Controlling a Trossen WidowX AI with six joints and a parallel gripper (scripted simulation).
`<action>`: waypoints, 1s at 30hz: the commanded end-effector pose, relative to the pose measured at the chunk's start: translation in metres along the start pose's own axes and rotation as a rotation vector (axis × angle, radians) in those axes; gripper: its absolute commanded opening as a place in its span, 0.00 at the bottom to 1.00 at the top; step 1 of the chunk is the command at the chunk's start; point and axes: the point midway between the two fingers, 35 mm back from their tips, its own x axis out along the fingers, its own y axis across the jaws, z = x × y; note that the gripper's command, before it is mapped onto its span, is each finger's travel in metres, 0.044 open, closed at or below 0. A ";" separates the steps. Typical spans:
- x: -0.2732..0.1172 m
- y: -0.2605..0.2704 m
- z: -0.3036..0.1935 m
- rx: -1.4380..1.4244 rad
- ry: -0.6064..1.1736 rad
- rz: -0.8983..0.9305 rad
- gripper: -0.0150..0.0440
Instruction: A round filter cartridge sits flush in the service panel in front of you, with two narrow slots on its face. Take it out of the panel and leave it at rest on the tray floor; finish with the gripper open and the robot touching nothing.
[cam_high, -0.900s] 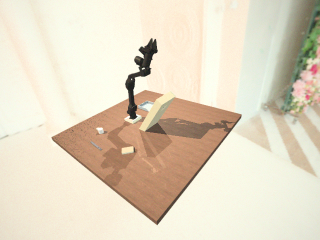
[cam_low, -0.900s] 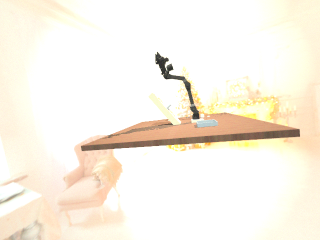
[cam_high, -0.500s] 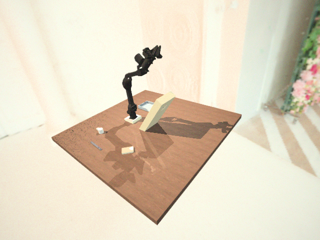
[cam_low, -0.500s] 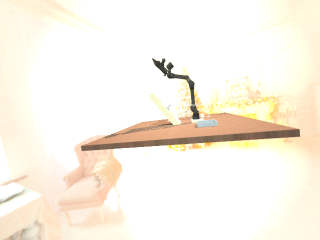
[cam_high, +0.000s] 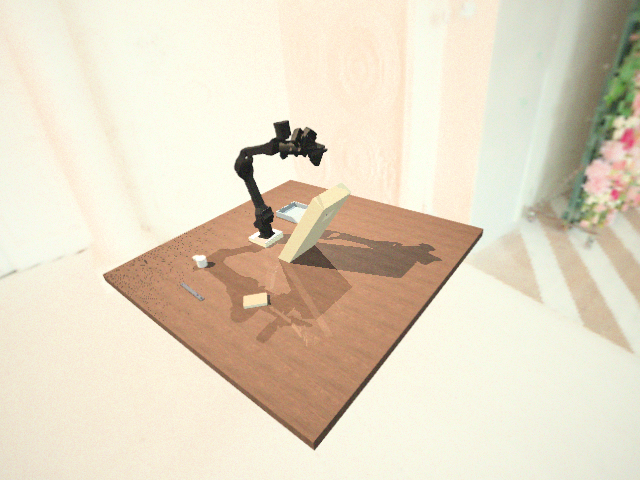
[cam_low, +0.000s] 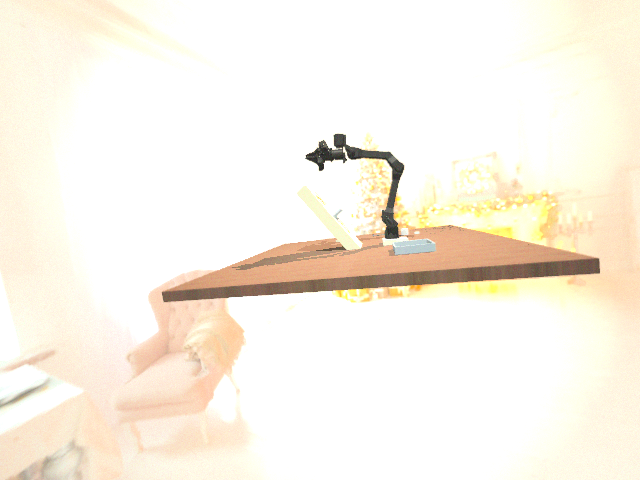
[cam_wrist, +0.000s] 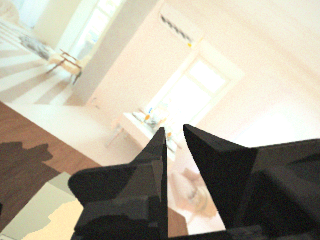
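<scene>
The gripper (cam_wrist: 172, 137) is hanging above the panel (cam_high: 313, 222), fingers nearly closed on nothing; the cartridge is not yet touched, and the tray (cam_low: 413, 246) is waiting.

Table (cam_high: 330, 361): brown wood grain, smooth, faint sheen. Service panel (cam_high: 310, 227): matt cream, plastic-like. Tray (cam_low: 413, 246): matt pale blue. Arm (cam_high: 250, 175) and gripper (cam_wrist: 172, 137): matt black. Base plate (cam_high: 265, 238): matt white.

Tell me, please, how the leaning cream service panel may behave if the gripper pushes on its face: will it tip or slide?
The service panel stands tilted on one narrow bottom edge, so a hard push could probably rock or tip it. It looks like a thick, stiff slab, so bending seems unlikely. The wood table looks smooth, so it might slide. The gripper hangs above it, nearly closed and empty.
</scene>
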 end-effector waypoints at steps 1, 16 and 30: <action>-0.029 0.051 -0.050 -0.239 0.195 0.198 0.41; -0.106 0.126 -0.121 -0.631 0.386 0.611 0.41; -0.101 0.128 -0.124 -0.631 0.386 0.610 0.41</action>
